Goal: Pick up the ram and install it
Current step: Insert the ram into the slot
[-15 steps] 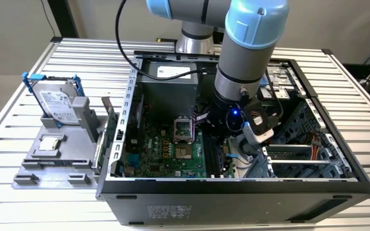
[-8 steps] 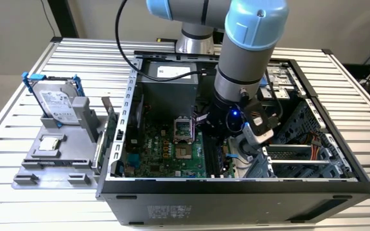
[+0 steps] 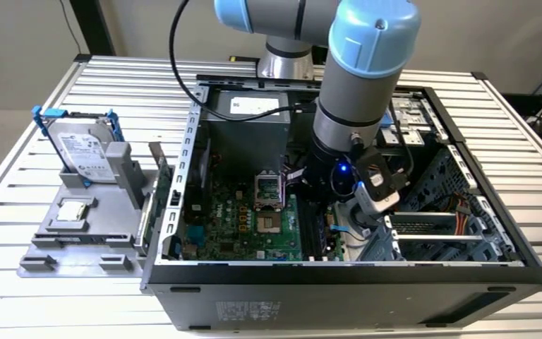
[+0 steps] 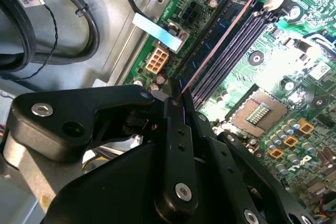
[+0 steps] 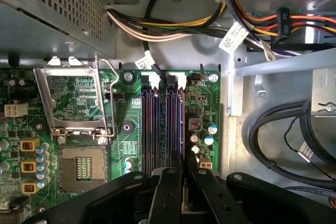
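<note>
table: ribbed aluminium slats (image 3: pixel 497 141) | wall: plain pale (image 3: pixel 26 28) | light: even

You see a ribbed bare-metal table (image 3: pixel 26 296) under a matt black case (image 3: pixel 346 279) with dull grey sheet-metal walls. The gripper (image 5: pixel 183 174) is matt black with bright steel screws. The motherboard (image 5: pixel 131 108) is glossy green, and the cables (image 4: pixel 47 30) are smooth black rubber.

open case top (image 3: pixel 346 263), cable bundle (image 5: pixel 173 24) and drive cage (image 3: pixel 440 233) flanking memory slots (image 5: pixel 163 124)
</note>
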`<action>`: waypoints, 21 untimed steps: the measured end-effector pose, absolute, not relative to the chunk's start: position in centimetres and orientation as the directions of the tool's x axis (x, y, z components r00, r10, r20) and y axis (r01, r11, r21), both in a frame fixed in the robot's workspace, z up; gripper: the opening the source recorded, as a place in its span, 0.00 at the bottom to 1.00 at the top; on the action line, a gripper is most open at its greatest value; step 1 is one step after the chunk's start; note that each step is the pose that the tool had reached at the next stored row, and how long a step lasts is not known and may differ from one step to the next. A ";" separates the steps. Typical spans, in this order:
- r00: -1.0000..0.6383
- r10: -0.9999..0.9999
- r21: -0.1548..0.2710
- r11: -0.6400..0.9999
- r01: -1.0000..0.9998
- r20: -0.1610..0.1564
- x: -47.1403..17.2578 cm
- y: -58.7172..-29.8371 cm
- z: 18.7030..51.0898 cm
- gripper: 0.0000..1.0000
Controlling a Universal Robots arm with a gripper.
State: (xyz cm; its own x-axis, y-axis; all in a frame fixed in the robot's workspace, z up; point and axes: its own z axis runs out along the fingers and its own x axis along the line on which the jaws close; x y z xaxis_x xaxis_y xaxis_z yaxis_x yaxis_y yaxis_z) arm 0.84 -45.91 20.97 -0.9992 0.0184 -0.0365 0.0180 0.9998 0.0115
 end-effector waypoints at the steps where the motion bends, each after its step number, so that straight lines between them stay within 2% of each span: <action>1: -0.999 0.018 0.012 1.000 0.018 -0.037 0.8 -45.9 21.0 0.00; 3: -0.999 0.018 0.012 1.000 0.018 -0.037 0.8 -45.9 20.9 0.00; 4: -0.999 0.018 0.012 1.000 0.018 -0.037 0.8 -45.9 20.9 1.00; 10: -0.999 0.018 0.011 1.000 0.018 -0.036 0.8 -45.9 21.0 1.00; 21: -0.999 0.019 0.012 1.000 0.019 -0.036 0.8 -45.9 25.3 1.00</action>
